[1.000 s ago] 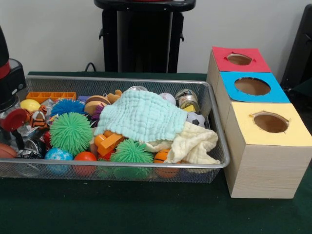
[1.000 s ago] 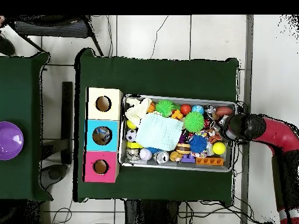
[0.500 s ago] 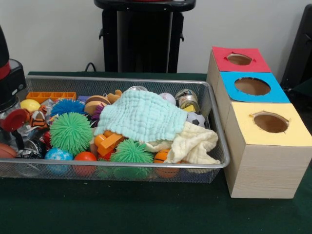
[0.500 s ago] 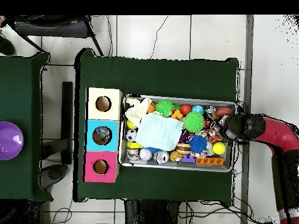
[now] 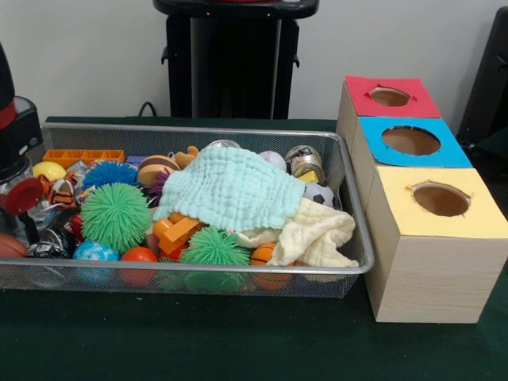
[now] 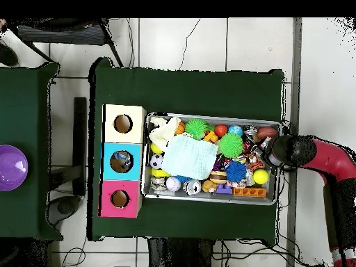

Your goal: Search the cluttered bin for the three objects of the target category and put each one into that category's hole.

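Dark green cloth covers the table (image 5: pixel 198 341) in the front view, and the bin (image 5: pixel 238 268) sits on it left of three wooden boxes topped red (image 5: pixel 389 97), blue (image 5: pixel 411 141) and yellow (image 5: pixel 440 200), each with a round hole. A pale green cloth (image 5: pixel 230 186) lies over the middle of the clutter, a cream cloth (image 5: pixel 317 234) beside it toward the boxes, with spiky green balls (image 5: pixel 116 214) and an orange block (image 5: pixel 82 155) among the toys. At the left edge the gripper (image 5: pixel 20 202) reaches into the bin's end; whether it is clenched or released I cannot tell. From overhead, the bin (image 6: pixel 208 199) lies right of the boxes, and the red arm (image 6: pixel 330 158) comes in from the right, its black head over the bin's right end, probably just above the toys.
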Motion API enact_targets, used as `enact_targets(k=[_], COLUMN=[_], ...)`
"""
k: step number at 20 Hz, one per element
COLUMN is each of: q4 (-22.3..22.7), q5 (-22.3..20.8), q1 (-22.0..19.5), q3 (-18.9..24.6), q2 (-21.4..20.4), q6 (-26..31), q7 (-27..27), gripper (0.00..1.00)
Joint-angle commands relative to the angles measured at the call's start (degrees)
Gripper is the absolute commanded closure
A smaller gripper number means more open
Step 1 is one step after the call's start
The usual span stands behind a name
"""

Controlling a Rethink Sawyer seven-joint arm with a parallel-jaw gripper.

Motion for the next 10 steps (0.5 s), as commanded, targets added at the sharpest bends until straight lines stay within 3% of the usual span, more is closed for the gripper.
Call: enact_targets(k=[1,10], q4=[-3.0,-2.8], q5=[-5.2,-4.8], q1=[-0.5,-0.3], q3=[-0.2,0.0], q2=[3.8,4.6], q6=[-6.0,-5.8], q7=[-15.9,-15.8], gripper=[0.00,0.00])
